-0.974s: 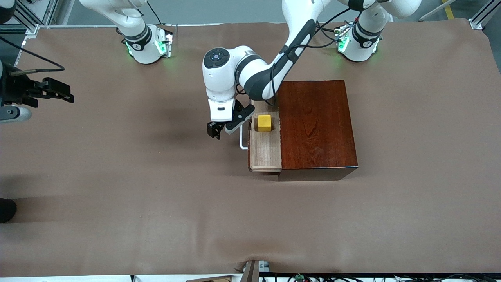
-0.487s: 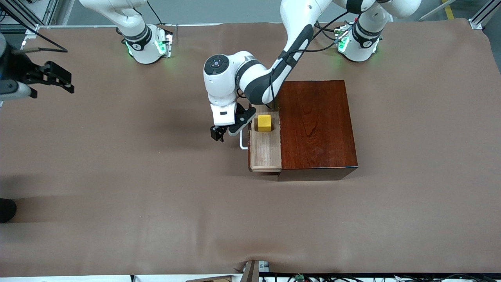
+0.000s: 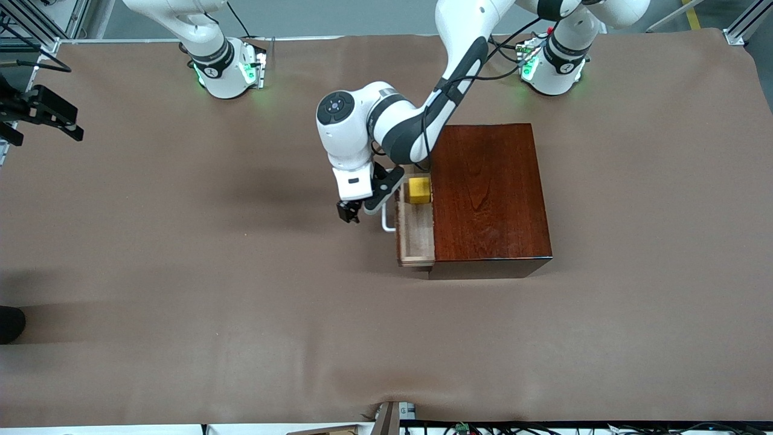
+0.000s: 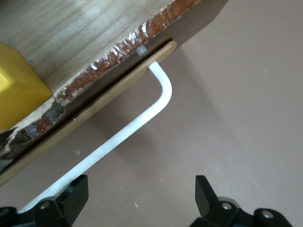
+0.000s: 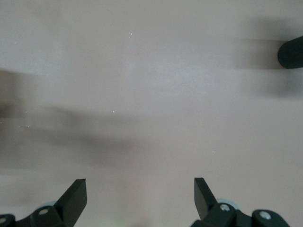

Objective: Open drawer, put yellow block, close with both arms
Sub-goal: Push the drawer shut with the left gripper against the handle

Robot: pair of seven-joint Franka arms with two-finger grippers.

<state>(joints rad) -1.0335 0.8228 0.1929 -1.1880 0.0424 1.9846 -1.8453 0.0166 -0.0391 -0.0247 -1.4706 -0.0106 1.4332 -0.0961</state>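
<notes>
The drawer (image 3: 416,237) of the dark reddish-brown box (image 3: 489,193) stands partly open, its pale inside showing. The yellow block (image 3: 418,190) lies in it at the end nearer the arms' bases, right by the box's edge. My left gripper (image 3: 356,212) is open, low over the cloth just in front of the drawer, at the white handle (image 3: 387,221). In the left wrist view the handle (image 4: 118,135) runs up to one fingertip (image 4: 75,191), with the block (image 4: 16,90) and the drawer (image 4: 71,38) above it. My right gripper (image 3: 42,112) is open and empty over the table's edge at the right arm's end.
Brown cloth (image 3: 241,302) covers the whole table. A black rounded thing (image 3: 9,323) sits at the edge at the right arm's end; it may be the dark shape in the right wrist view (image 5: 291,53). Cables and gear lie along the nearest edge (image 3: 392,417).
The drawer has slid partway into the box, with the block riding in it. My left gripper moved with the handle toward the box. My right gripper drew away toward the table's edge.
</notes>
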